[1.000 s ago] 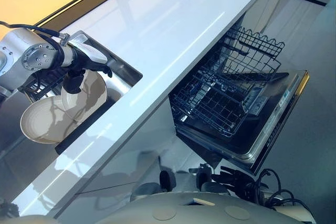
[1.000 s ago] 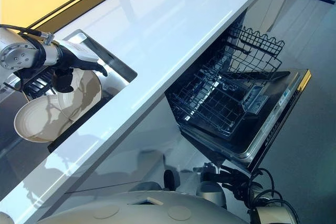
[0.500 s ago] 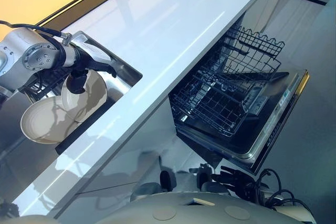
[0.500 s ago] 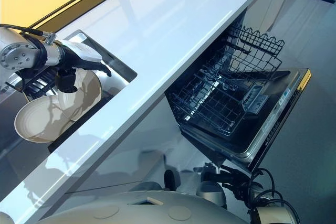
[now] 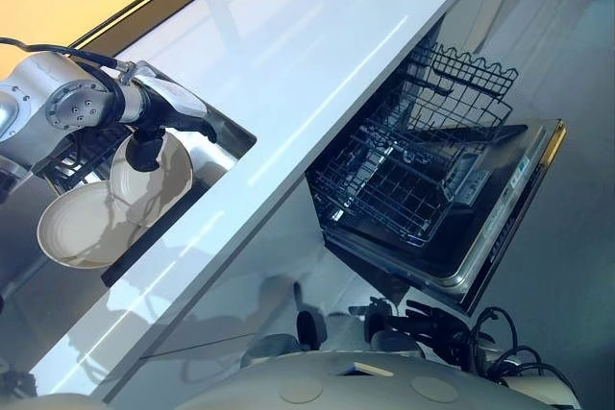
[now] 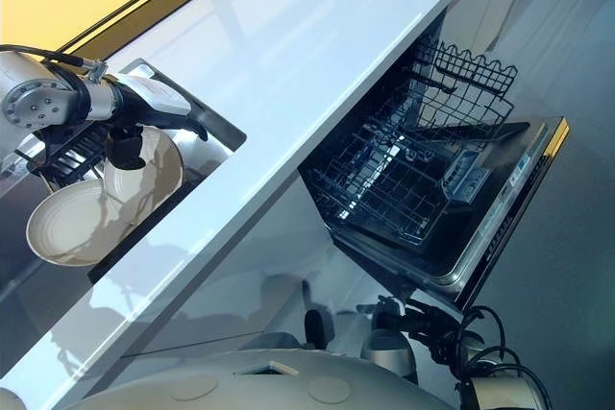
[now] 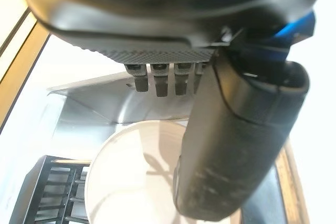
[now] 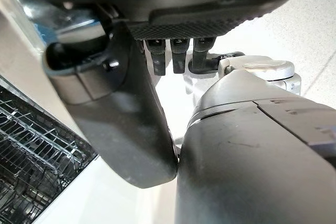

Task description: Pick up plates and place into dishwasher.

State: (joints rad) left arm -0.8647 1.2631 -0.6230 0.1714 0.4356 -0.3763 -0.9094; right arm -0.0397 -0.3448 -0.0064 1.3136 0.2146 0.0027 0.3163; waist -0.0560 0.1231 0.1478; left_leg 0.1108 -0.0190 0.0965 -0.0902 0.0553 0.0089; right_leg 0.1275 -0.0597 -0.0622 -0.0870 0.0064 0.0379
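Two cream plates lie in the sink [image 5: 229, 137] at the left: one plate [image 5: 161, 187] leans against the sink wall, and a second plate [image 5: 75, 229] lies flatter beside it. My left hand [image 5: 161, 112] hovers over the leaning plate, open, its thumb [image 7: 236, 145] pointing down in front of the plate's face [image 7: 131, 171] and its fingers straight above the rim. The dishwasher [image 5: 500, 228] stands open at the right with its lower wire rack [image 5: 404, 180] pulled out and bare. My right hand [image 8: 126, 119] hangs low beside the dishwasher, relaxed and holding nothing.
A long white counter [image 5: 317, 36] runs between the sink and the dishwasher, whose rack and door sit below its front edge. A black slatted drainer [image 5: 82, 153] sits in the sink behind the plates. Grey floor lies past the dishwasher door.
My left hand has edged slightly further across the leaning plate. Both plates stay where they were, and the view has shifted a little.
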